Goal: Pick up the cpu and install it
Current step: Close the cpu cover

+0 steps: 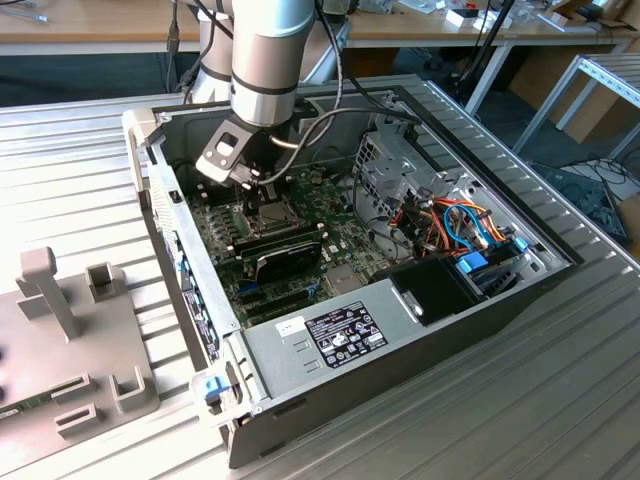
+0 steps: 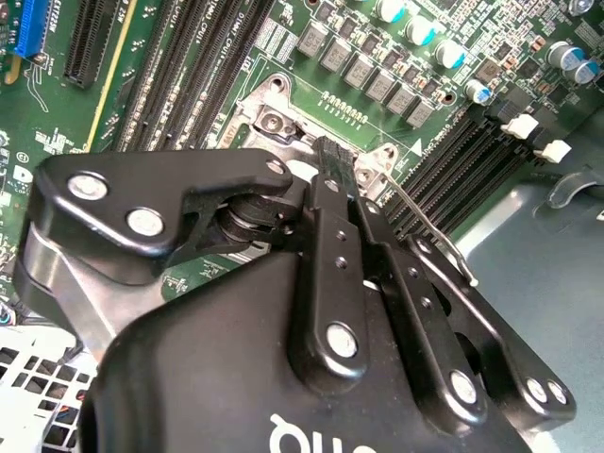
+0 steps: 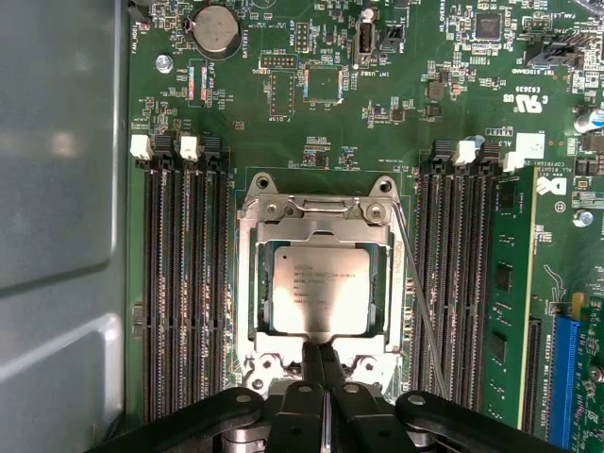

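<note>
In the first wrist view the cpu [image 3: 319,288], a small square chip with a dull silver-grey top, lies flat in the socket on the green motherboard. The shiny metal retention frame [image 3: 316,222] is folded down around it. A thin wire lever [image 3: 422,311] runs slanted along one side of the socket. My gripper [image 3: 321,363] is shut, its two black fingers pressed together with nothing between them, tips at the frame's edge just beside the cpu. In the second wrist view the gripper [image 2: 332,159] points down at the same socket edge. In the exterior view the gripper [image 1: 262,195] hangs inside the open computer case.
Black memory slots [image 3: 184,293] flank the socket on both sides. A black card [image 1: 285,255] stands just in front of the socket, a power supply [image 1: 330,335] sits at the case front, and a drive cage [image 1: 400,170] with cables fills the exterior view's right. A grey fixture [image 1: 70,340] rests on the table.
</note>
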